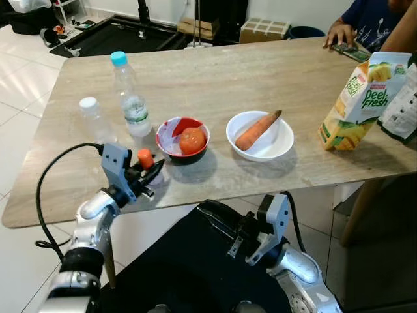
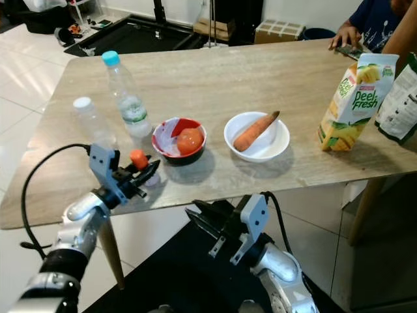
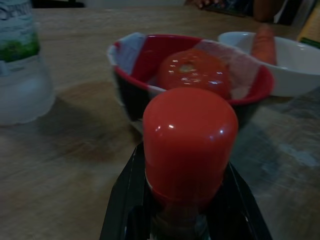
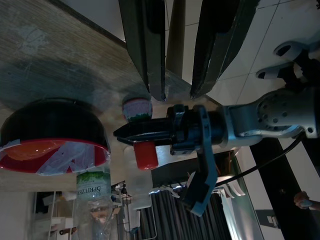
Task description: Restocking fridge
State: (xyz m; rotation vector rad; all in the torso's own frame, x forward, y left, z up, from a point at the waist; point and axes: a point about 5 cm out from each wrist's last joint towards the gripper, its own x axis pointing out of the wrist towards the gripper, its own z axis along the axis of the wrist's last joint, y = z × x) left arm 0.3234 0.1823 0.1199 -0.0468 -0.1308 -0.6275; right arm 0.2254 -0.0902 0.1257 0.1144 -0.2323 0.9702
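A small clear bottle with a red cap (image 1: 144, 158) stands at the table's front edge, just left of the red bowl. My left gripper (image 1: 155, 171) is shut on its neck, the black fingers (image 3: 125, 200) either side below the cap (image 3: 190, 145). The red bowl (image 1: 171, 130) holds a tomato (image 1: 192, 140). My right gripper (image 2: 195, 214) is just in front of the table's front edge, open with nothing between its fingers (image 4: 150, 50). In the right wrist view the same red-capped bottle (image 4: 145, 155) shows held by the left gripper.
On the table (image 1: 215, 78) stand a blue-capped water bottle (image 1: 130, 98), a white-capped bottle (image 1: 96, 120), a white bowl (image 1: 277, 147) with a carrot (image 1: 257, 130), and a juice carton (image 1: 355, 101) at the right. A person's hand (image 1: 339, 32) rests at the far right edge.
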